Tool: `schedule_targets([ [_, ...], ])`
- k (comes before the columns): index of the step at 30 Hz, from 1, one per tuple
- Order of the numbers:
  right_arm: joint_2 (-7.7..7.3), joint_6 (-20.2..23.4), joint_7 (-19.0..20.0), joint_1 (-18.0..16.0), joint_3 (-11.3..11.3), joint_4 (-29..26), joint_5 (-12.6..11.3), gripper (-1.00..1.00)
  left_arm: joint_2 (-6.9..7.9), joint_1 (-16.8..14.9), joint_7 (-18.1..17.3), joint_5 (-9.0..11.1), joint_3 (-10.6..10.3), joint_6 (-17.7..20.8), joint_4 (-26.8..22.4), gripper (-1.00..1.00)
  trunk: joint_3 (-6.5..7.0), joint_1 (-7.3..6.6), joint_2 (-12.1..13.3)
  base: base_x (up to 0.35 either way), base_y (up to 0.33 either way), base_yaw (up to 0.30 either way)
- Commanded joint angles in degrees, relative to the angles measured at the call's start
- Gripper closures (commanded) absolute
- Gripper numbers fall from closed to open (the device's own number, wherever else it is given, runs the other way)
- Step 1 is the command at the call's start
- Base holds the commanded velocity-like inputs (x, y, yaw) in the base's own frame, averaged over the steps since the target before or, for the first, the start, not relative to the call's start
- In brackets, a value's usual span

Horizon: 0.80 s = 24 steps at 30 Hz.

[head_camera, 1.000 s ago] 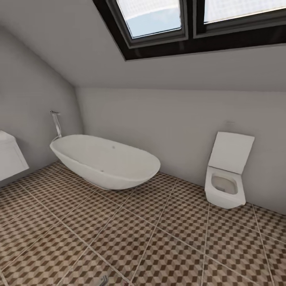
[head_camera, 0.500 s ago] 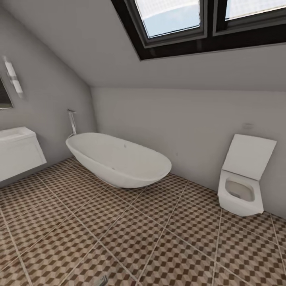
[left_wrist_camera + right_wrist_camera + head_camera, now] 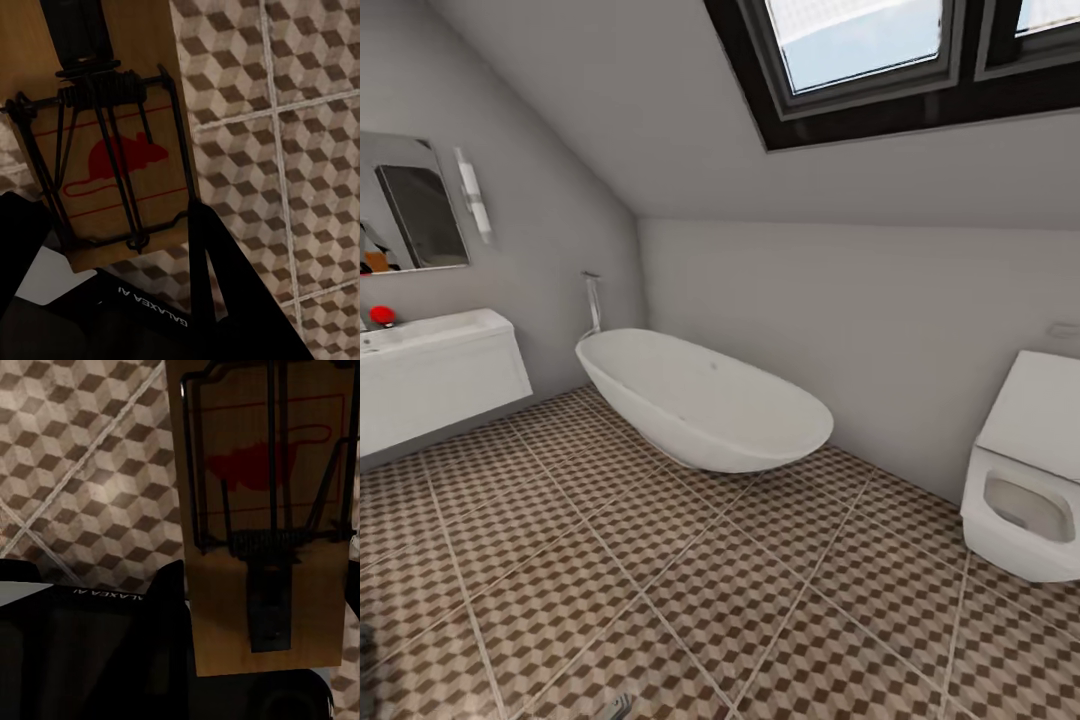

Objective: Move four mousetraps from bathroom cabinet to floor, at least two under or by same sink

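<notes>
Two mousetraps are in view, one at each wrist. The left hand [image 3: 90, 45] holds a mousetrap [image 3: 112, 157] by its printed end: dark fingers grip the sides of the board below the coiled spring, and the board with its red mouse print hangs above the bathroom floor [image 3: 285, 135]. The right hand [image 3: 268, 622] grips the other mousetrap [image 3: 259, 495] by the sides of the bare wood below the spring, the tan board held over the floor [image 3: 90, 472].

From the head camera, the sink [image 3: 435, 375] hangs on the wall at the far left of the room, with a small red thing [image 3: 382, 316] on its top and a mirror [image 3: 410, 205] above it. The bathtub [image 3: 700, 400] lies beside the sink, toward the back wall, and the toilet [image 3: 1025, 470] stands to the right of the bathtub at the right edge. Patterned floor [image 3: 660, 580] spreads in front of the sink, and a skylight [image 3: 880, 50] sits in the sloping ceiling.
</notes>
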Motion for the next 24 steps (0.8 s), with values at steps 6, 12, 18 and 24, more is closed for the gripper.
schedule_targets([
  [6, -0.02, -0.54, -0.21, -0.11, 0.46, -0.27, -0.59, 1.0, -0.02, -0.05, 0.24, 0.4, -0.48, 0.02, 0.0, 1.0, -0.06, 0.0, -0.04, 0.0, 0.0, 0.293],
  [12, -0.02, -0.54, -0.21, -0.11, 0.47, -0.31, -0.48, 1.0, -0.02, -0.05, 0.24, 0.4, -0.47, -0.04, 0.0, 1.0, -0.06, 0.0, -0.04, 0.022, -0.079, 0.192],
  [18, -0.01, -0.54, -0.21, -0.11, 0.46, -0.35, -0.53, 1.0, -0.02, 0.01, 0.23, 0.4, -0.47, -0.07, 0.0, 1.0, -0.06, 0.0, -0.04, 0.118, -0.267, 0.141],
  [24, -0.02, -0.54, -0.21, -0.11, 0.48, -0.35, -0.53, 1.0, -0.02, 0.04, 0.23, 0.4, -0.47, -0.07, 0.0, 1.0, -0.06, 0.0, -0.04, 0.132, -0.297, 0.272],
])
